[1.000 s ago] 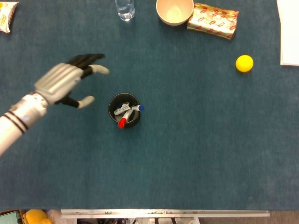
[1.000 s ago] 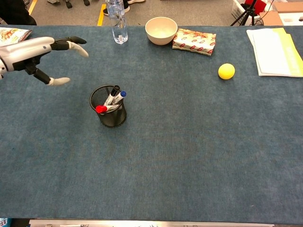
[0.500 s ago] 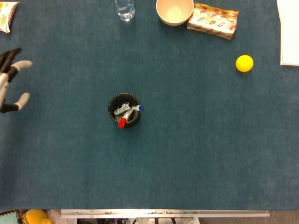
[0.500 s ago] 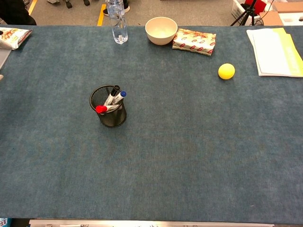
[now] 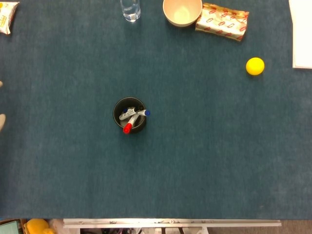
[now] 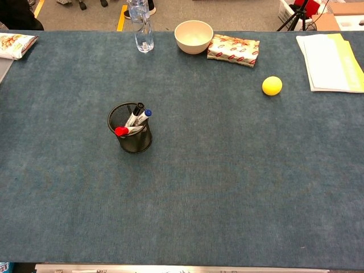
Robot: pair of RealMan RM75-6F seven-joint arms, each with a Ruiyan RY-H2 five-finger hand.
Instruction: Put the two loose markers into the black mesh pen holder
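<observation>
Markers (image 6: 133, 120) in black mesh pen holder (image 6: 135, 142) on worktop (image 6: 227, 170).
Leaning on rim (upright storage); left robot hand (image 5: 1, 119) barely visible, state unclear.

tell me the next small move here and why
Probably none beyond parking the arms. The markers, red-capped, blue-capped and black-capped, stand in the black mesh pen holder, and none lies loose on the table. Only fingertips of the left robot hand show at the head view's edge.
</observation>
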